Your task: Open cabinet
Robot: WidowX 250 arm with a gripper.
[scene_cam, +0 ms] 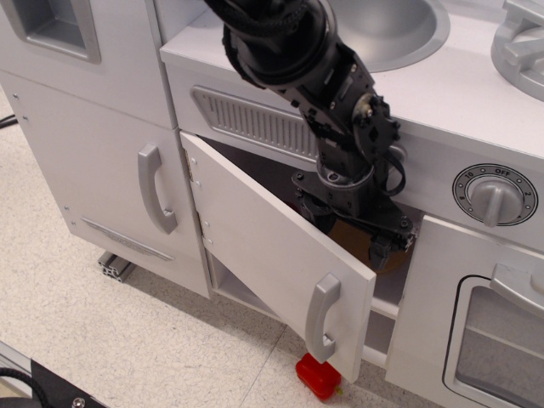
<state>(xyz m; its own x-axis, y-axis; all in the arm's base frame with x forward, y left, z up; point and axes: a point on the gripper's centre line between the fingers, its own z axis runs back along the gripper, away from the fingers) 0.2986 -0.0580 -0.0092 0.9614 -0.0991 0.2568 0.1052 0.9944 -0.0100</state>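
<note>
While the cabinet (280, 255) door stands swung partly outward on its left-side hinges, the gripper (353, 229) reaches into the gap behind the door's upper edge, in front of the dark interior. Whether its fingers are spread or pressed together cannot be told, since the door edge and the black wrist hide them. Just behind and to the right of the gripper sits a round brown plate (374, 251) inside the compartment. Below it, on the door's free end, hangs the vertical grey handle (321, 316). Farther below, a red toy pepper (319, 376) lies on the floor. Right of the gripper is the oven dial (494, 195); above it, the sink basin (387, 30).
</note>
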